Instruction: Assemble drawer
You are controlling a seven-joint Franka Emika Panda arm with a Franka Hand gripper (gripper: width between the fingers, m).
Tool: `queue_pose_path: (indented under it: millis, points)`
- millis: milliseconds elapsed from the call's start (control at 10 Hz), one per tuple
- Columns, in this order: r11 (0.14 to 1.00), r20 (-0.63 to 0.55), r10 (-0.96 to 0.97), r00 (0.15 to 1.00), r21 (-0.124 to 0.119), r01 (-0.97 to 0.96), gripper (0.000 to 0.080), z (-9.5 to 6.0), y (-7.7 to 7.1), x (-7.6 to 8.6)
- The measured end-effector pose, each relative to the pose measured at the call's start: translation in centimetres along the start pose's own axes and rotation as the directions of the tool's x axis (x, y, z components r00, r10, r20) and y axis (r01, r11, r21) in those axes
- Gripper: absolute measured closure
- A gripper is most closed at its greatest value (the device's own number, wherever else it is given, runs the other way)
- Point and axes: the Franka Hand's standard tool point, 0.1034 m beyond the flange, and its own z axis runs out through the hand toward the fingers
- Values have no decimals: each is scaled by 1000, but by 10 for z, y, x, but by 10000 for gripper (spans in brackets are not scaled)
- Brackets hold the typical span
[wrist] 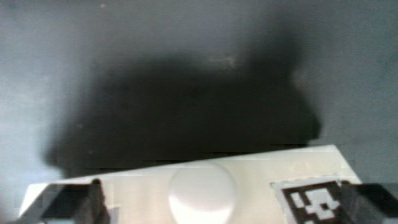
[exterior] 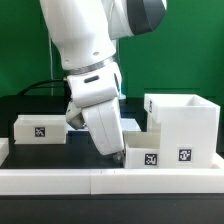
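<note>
Backdrop: green wall, black desk (exterior: 45, 150), white border rail (exterior: 60, 180) along the front.
Hand: the hand (exterior: 112, 152) is low over the desk with its fingers (wrist: 63, 205) spread wide; contact cannot be told.
Between the fingers: knobbed tray (wrist: 214, 185), tagged.
Beside it: tall box (exterior: 182, 125), exterior view's right.
Well apart: second tray (exterior: 42, 128), exterior view's left.

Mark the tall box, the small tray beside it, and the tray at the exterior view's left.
tall box (exterior: 188, 125): exterior view, front wall above its tag.
small tray (exterior: 135, 158): exterior view, front wall beside its tag.
other tray (exterior: 25, 130): exterior view's left, front wall beside its tag.
</note>
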Motion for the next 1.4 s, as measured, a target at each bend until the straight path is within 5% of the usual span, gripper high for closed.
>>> queue_pose_path:
  millis: [400,700,900,1400]
  points:
    - [1000,9,12,1000,8,-12,150,4,-1,2]
    - [1000,16,-22,1000,-15,23,150,5,1,7]
    - [998,29,-62,998,15,62,150,11,-1,26]
    - [998,29,-56,998,13,55,150,14,0,33]
